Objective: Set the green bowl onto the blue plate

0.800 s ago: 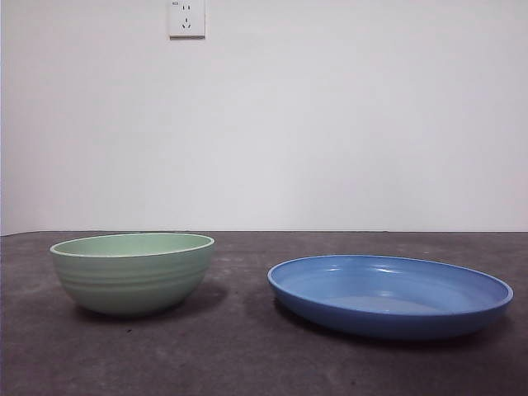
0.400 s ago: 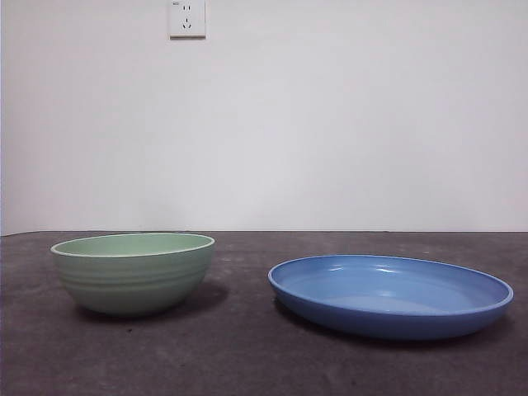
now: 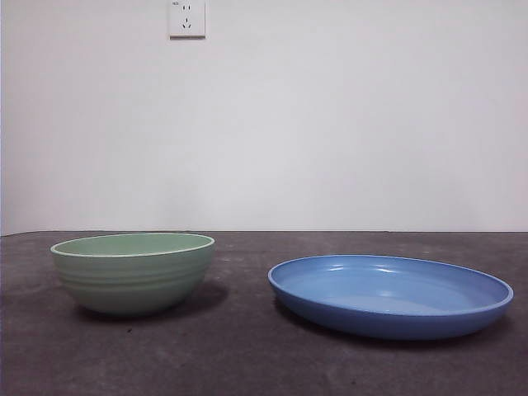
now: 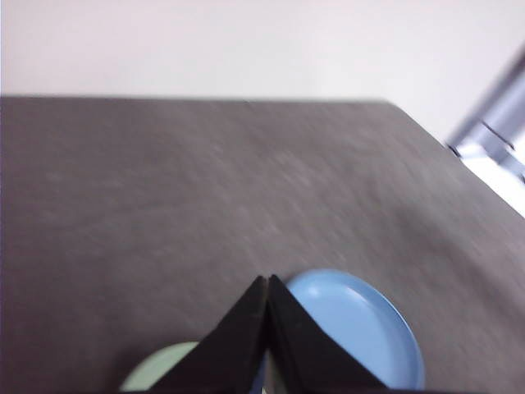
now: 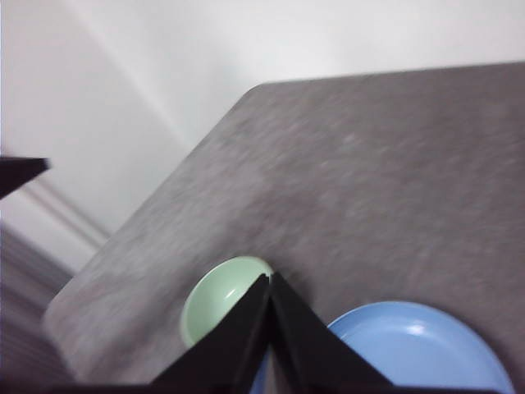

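Front view: pale mint-green round ridged bowl (image 3: 132, 272) sits upright on the dark grey matte worktop (image 3: 247, 355), at about 8 o'clock in the picture. Wide, shallow, glossy blue round plate (image 3: 389, 295) rests flat at about 4 o'clock. A bare strip of worktop runs between them; they do not touch. The bowl is empty, and so is the plate. White wall socket (image 3: 187, 18) high on the wall at 11 o'clock.

No arm shows in the front view. Both hang high above the worktop, judging by how small the dishes look from the wrists.

Left pincer (image 4: 268, 283): jaws pressed together to a point, gripping nothing. Beneath it show a sliver of the green bowl (image 4: 160, 373) and much of the blue plate (image 4: 353, 328).

Right pincer (image 5: 269, 281): jaws likewise together, empty. Green bowl (image 5: 220, 302) and blue plate (image 5: 418, 349) both lie below it, side by side.

Judgement: task not begun; the bowl stands on the worktop, off the plate. The height probably serves as a clear start, giving either arm an open path down. The jaws must part before they can take the bowl's rim. The plate, wider than the bowl, leaves easy room for setting it down.
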`<state>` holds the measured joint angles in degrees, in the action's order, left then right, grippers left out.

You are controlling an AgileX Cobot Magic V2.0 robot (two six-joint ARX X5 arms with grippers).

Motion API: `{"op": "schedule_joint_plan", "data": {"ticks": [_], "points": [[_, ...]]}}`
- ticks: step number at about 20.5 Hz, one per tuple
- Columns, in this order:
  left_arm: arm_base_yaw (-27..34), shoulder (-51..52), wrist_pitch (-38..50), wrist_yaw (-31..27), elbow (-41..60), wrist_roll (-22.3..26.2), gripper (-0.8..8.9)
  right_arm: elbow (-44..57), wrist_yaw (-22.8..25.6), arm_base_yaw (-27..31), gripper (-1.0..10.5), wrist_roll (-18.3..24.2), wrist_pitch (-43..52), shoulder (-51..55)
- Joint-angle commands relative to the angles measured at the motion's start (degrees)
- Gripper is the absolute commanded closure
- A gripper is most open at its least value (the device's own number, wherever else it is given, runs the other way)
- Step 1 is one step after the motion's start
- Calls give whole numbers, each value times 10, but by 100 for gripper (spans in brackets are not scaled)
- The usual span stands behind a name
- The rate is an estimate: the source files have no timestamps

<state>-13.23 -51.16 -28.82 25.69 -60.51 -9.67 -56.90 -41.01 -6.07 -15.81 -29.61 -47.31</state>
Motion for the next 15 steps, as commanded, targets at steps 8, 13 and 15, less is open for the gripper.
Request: {"op": "schedule_joint_plan", "data": {"ticks": [8, 13, 15], "points": [[-64, -4, -48, 5, -14, 44, 707, -17, 17, -2, 878, 104, -122, -1], [-67, -4, -48, 4, -14, 45, 475, -17, 70, -2, 638, 104, -134, -1], [-67, -4, -48, 3, -14, 45, 302, -17, 70, -2, 507, 103, -134, -1]]}}
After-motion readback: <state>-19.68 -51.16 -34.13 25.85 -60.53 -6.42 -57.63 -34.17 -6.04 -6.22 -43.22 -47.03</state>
